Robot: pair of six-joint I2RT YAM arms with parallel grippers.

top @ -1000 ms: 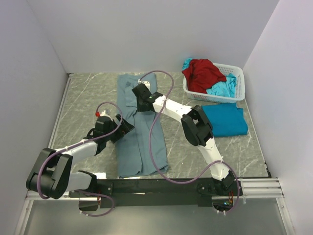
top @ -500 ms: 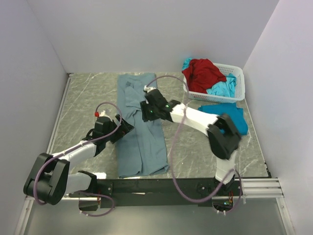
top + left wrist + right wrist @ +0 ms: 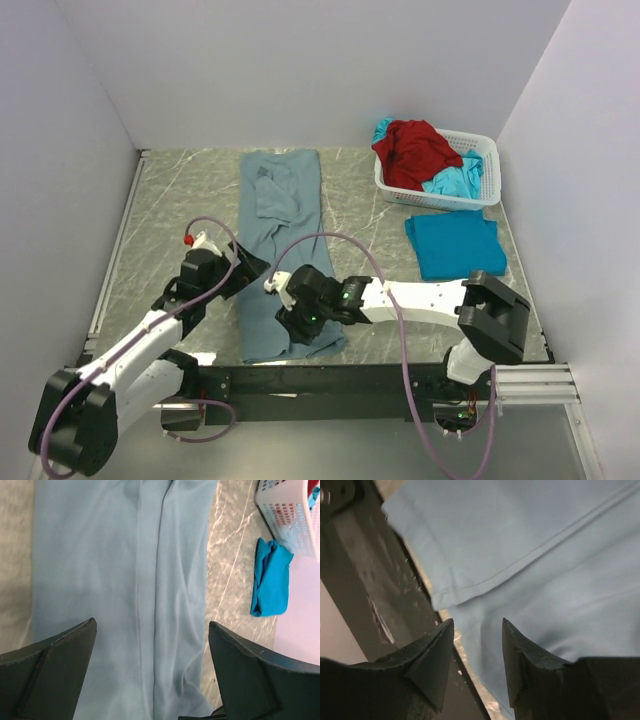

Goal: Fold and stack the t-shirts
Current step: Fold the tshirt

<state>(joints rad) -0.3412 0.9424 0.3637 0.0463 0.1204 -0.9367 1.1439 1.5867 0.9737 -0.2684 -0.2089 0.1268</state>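
The large grey-blue t-shirt [image 3: 282, 230] lies on the table as a long strip folded lengthwise, running from the back wall to the front edge. My left gripper [image 3: 250, 267] hovers at its left edge near the middle. In the left wrist view its jaws [image 3: 151, 624] are wide open and empty above the cloth [image 3: 125, 570]. My right gripper [image 3: 298, 330] is over the shirt's near hem. Its jaws [image 3: 478, 622] are open and empty just above the hem corner [image 3: 520, 545]. A folded turquoise t-shirt [image 3: 456, 243] lies at the right.
A white lattice basket [image 3: 487, 168] at the back right holds a red t-shirt [image 3: 412, 150] and a turquoise one [image 3: 458, 180]. The dark front rail [image 3: 360, 575] runs just beyond the hem. The basket [image 3: 287, 515] and the folded turquoise shirt [image 3: 271, 577] also show in the left wrist view.
My right arm has swung from the far part of the grey-blue shirt down to its near hem. My left gripper has drawn back slightly toward the front.
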